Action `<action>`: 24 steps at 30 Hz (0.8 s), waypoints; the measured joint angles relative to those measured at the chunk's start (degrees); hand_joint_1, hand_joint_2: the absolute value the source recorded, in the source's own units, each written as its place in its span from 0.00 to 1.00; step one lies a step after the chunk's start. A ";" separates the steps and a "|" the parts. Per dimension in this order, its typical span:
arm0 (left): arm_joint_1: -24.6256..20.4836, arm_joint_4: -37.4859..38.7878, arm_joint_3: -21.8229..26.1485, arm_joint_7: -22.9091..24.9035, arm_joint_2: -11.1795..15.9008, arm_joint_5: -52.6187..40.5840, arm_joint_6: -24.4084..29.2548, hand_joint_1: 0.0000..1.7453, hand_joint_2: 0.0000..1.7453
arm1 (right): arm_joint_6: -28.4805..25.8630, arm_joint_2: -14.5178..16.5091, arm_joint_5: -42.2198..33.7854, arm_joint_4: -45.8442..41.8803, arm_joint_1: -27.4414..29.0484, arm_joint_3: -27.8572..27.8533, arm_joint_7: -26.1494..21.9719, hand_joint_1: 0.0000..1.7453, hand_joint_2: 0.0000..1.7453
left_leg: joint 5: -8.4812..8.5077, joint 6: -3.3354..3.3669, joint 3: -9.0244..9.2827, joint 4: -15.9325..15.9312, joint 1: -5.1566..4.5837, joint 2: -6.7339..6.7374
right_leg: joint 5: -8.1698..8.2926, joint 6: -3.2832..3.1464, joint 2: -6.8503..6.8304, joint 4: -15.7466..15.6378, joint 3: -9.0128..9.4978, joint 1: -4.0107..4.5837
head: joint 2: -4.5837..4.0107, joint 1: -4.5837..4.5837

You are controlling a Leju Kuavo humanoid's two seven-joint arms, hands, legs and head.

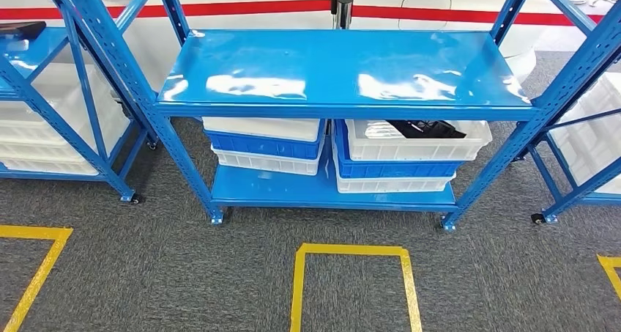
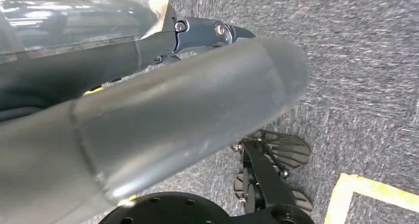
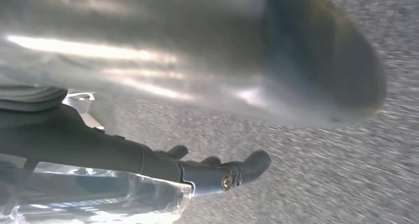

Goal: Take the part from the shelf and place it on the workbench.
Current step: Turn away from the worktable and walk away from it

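Observation:
A black part (image 1: pixel 428 129) lies in the top white bin (image 1: pixel 476 147) at the right of the blue shelf's lower level. The shelf's top board (image 1: pixel 344 68) is bare and glossy. In the left wrist view, my left hand (image 2: pixel 188 100) hangs over grey carpet with its thick thumb and dark fingers (image 2: pixel 207 32) stretched out, holding nothing. My right hand (image 3: pixel 207 70) also hangs over carpet, and its dark fingers (image 3: pixel 217 172) lie fairly straight with nothing in them.
White and blue bins (image 1: pixel 265 143) are stacked on the left of the lower level. More blue shelves with white bins stand at left (image 1: pixel 44 119) and right (image 1: pixel 593 127). Yellow floor tape (image 1: pixel 351 251) marks a square in front of the shelf.

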 joint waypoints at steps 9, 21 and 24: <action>-0.17 0.00 -0.05 -0.29 0.06 -0.71 -0.36 0.00 1.00 | -0.01 0.05 -0.09 0.00 -0.28 -0.03 -0.08 0.00 0.00 | -5.75 -2.27 -9.22 15.23 0.90 0.65 | -0.60 -2.78 0.22 -0.30 1.90 0.05 | 0.00 -0.42; -0.40 -0.01 -0.04 -0.42 0.37 -0.70 -0.38 0.00 1.00 | -0.01 0.79 0.80 -0.02 -0.61 -0.02 0.03 0.00 0.00 | 4.40 2.30 -3.25 -1.79 -0.13 0.84 | -4.66 -1.84 0.31 4.05 1.47 0.71 | 0.00 -0.24; -0.50 0.00 -0.04 -0.41 0.32 -0.70 -0.39 0.00 1.00 | -0.01 0.54 0.84 -0.02 -0.58 -0.02 0.03 0.00 0.00 | 4.25 2.20 -3.14 -1.87 -0.09 0.77 | -8.29 -1.36 0.36 13.04 -3.67 0.19 | 0.00 -0.14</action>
